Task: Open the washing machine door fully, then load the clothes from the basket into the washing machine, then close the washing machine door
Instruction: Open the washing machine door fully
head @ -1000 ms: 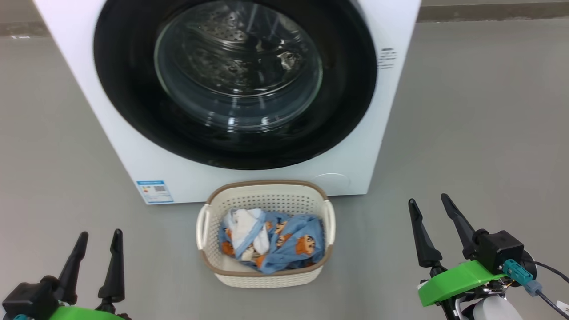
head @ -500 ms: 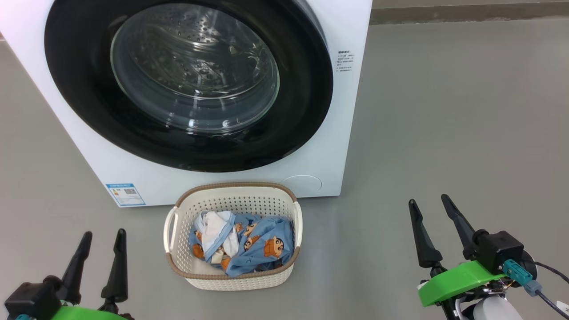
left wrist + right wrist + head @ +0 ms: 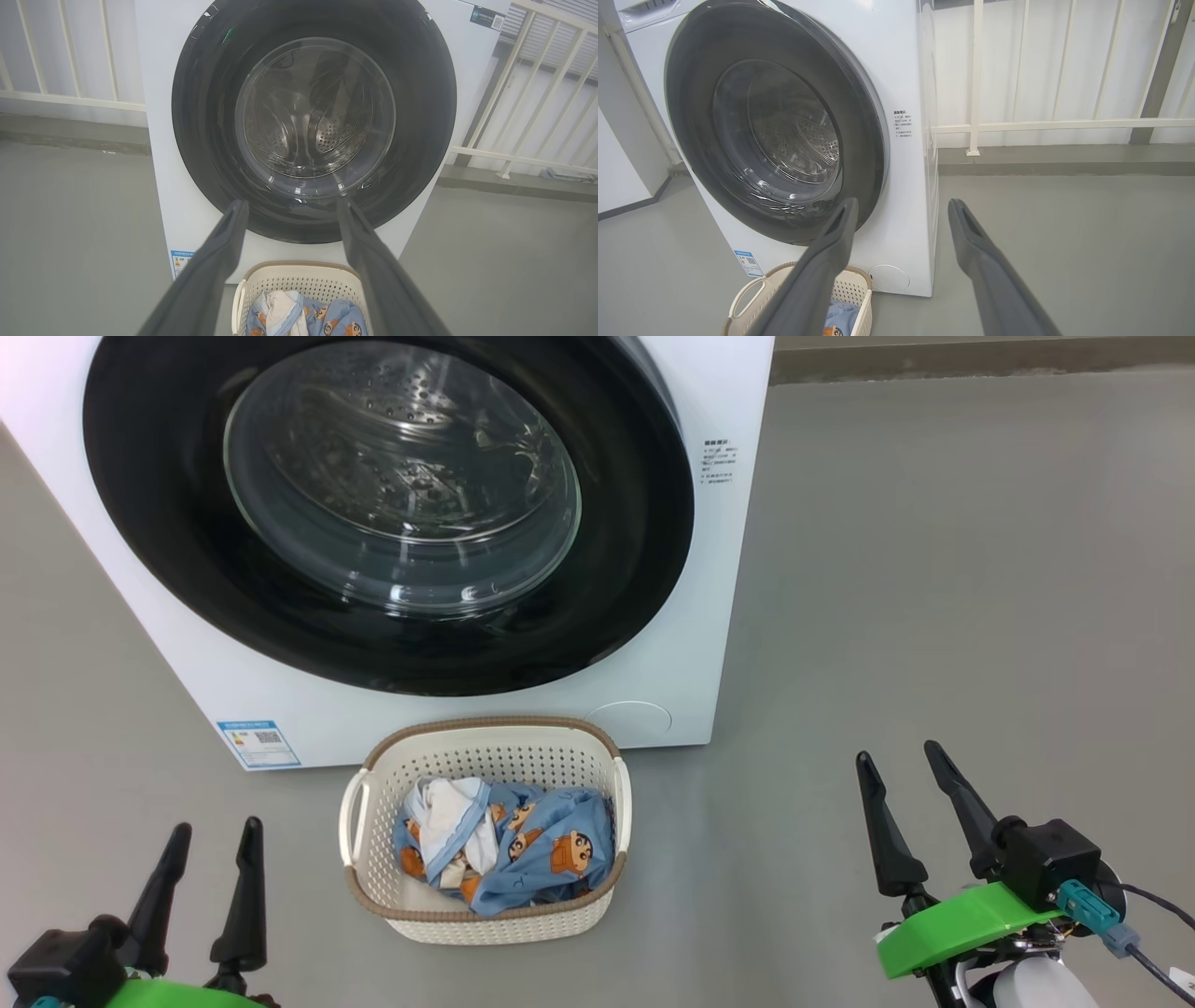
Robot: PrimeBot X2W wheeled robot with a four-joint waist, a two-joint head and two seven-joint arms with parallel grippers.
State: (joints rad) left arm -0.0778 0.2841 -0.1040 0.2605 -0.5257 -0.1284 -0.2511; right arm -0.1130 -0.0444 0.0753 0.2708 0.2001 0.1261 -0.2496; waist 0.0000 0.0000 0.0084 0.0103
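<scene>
The white washing machine [image 3: 719, 579] stands ahead with its round black-ringed door [image 3: 149, 504] shut; the steel drum shows through the glass. On the floor in front of it sits the cream basket [image 3: 597, 775] holding the light-blue printed clothes [image 3: 551, 849] and white cloth. My left gripper [image 3: 215, 829] is open at the lower left, apart from the basket. At the lower right my right gripper [image 3: 898, 754] is open over bare floor. The door [image 3: 420, 116] and basket [image 3: 299, 275] lie beyond the open left fingers [image 3: 219, 261]. Door [image 3: 686, 93] and basket [image 3: 859, 284] show left of the right fingers [image 3: 971, 238].
Grey floor [image 3: 934, 616] spreads to the right of the machine. A white railing [image 3: 1064, 125] on a low kerb runs behind it. A blue label sticker [image 3: 258, 743] marks the machine's lower left corner.
The camera has turned right, so machine and basket sit further left in the head view. Both grippers stay open in the same places.
</scene>
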